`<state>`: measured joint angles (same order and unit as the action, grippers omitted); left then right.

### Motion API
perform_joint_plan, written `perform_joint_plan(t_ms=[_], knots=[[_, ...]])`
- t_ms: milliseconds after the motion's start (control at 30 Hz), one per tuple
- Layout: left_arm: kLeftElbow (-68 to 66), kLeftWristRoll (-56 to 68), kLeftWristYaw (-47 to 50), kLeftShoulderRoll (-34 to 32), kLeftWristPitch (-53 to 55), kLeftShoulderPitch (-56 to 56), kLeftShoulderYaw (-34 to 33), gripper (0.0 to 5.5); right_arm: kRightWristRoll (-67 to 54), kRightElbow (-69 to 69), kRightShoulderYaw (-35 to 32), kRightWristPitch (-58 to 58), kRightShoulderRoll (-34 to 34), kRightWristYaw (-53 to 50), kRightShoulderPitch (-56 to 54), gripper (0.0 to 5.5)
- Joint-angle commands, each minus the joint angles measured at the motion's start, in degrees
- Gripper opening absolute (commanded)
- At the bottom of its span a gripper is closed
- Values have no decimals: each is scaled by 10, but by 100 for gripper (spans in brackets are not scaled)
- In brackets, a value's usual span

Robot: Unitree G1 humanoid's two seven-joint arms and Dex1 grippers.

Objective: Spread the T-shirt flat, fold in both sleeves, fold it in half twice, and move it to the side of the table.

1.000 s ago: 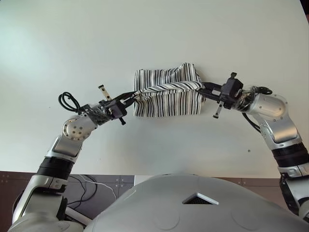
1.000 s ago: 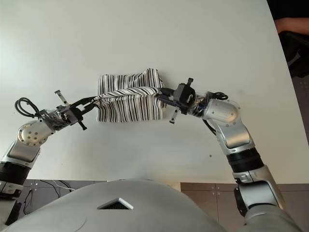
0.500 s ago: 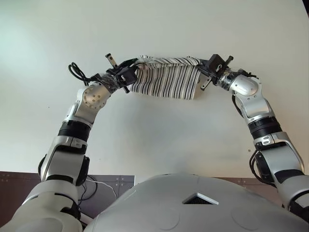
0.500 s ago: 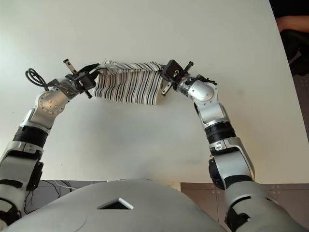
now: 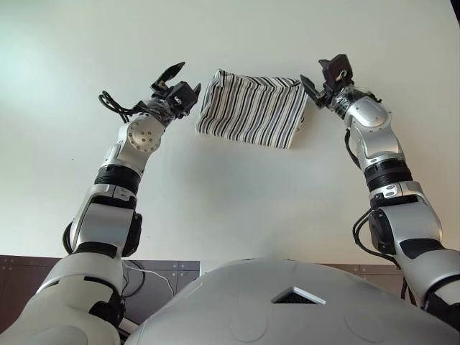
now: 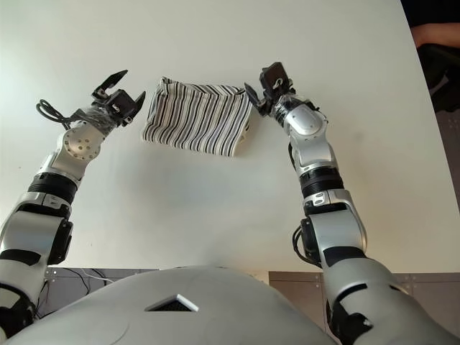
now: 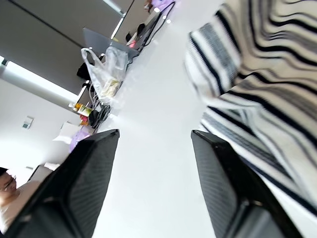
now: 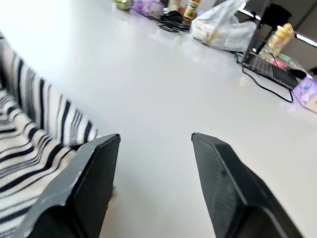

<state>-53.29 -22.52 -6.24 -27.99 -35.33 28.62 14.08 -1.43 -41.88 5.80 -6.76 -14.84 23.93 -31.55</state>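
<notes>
The black-and-white striped T-shirt [image 5: 251, 108] lies folded into a compact rectangle on the white table [image 5: 230, 215], a little past the middle. My left gripper [image 5: 172, 77] hovers just off the shirt's left edge, open and holding nothing. Beside the shirt's far right corner my right gripper [image 5: 322, 74] is open too. In the left wrist view the striped cloth [image 7: 267, 94] fills one side beyond the fingers [image 7: 89, 183]. A corner of the shirt [image 8: 29, 139] lies next to the fingers [image 8: 94, 183] in the right wrist view.
Bare white tabletop [image 6: 215, 215] lies all round the shirt, with wide room near me and to both sides. Far across the table stand a laptop [image 8: 270, 67], plastic bags [image 8: 223, 27] and cables. A person's arm [image 6: 435, 34] rests off the table's far right corner.
Both grippers carried the shirt's near edge away from me, then let go and opened. The shirt now lies flat and farther out. Both arms have stretched forward.
</notes>
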Motion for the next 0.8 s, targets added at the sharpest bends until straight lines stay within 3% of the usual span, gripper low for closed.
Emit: perform_joint_plan(t_ms=[33, 133, 233, 367, 500, 600, 800], knots=[[-2, 17, 9, -3, 7, -38, -17, 331, -26, -33, -47, 23, 10, -32, -34, 263], [7, 33, 13, 0, 13, -62, -30, 381, -31, 18, -43, -15, 21, -12, -23, 263], [19, 67, 31, 12, 22, -78, -66, 423, -41, 193, 77, -68, 37, 145, 50, 263], [50, 138, 49, 39, -23, -90, -123, 423, 11, 74, 150, -96, 62, 226, 9, 263], [78, 178, 51, 59, -53, -103, -153, 423, 35, -122, 137, -110, 92, 206, -76, 263], [111, 199, 34, 74, -69, -118, -159, 423, 28, -256, 90, -47, 131, 107, -137, 263], [146, 218, 18, 92, -68, -148, -170, 423, -39, -333, -29, 70, 148, 73, -156, 263]])
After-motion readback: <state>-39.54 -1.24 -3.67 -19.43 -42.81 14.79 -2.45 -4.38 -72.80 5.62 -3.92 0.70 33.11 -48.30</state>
